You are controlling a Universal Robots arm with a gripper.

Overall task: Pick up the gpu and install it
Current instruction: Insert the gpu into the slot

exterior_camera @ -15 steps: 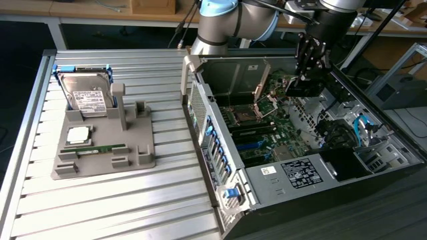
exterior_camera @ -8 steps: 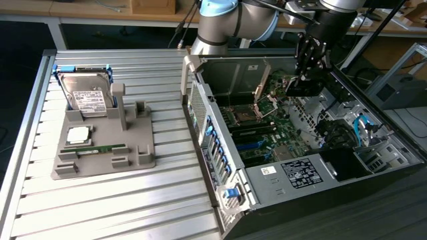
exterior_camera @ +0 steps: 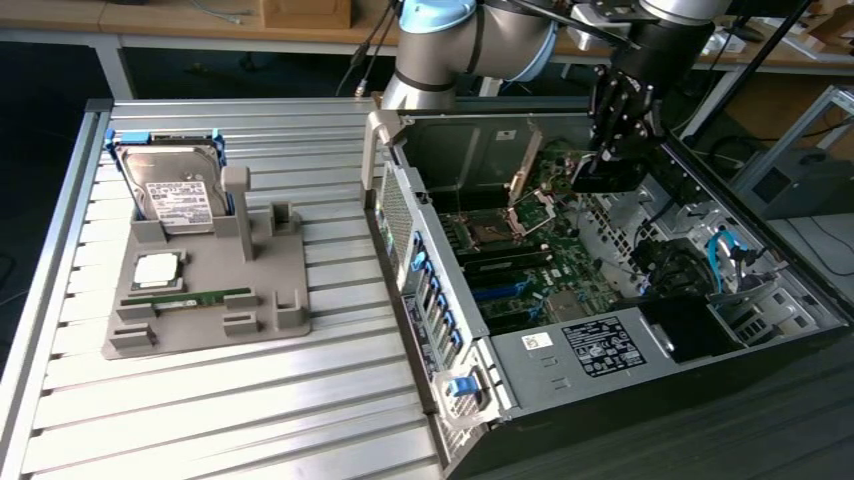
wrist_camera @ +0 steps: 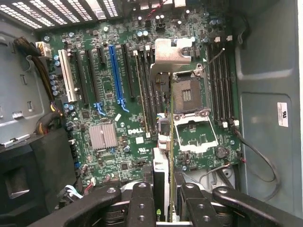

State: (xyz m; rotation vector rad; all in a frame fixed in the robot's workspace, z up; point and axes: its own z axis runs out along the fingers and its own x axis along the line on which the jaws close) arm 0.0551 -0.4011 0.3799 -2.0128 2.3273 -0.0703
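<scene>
Green circuit board with a black block, the gpu (wrist_camera: pixel 162 182) seen edge-on as a thin card, clamped between the black jaws at the wrist picture's lower centre, gripper (exterior_camera: pixel 611 165) hanging over the open computer case (exterior_camera: pixel 561 400), upper right of the exterior view.

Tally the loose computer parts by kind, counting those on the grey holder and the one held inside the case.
Hard drive: 1
CPU: 1
RAM stick: 1
GPU: 1
Total: 4
</scene>
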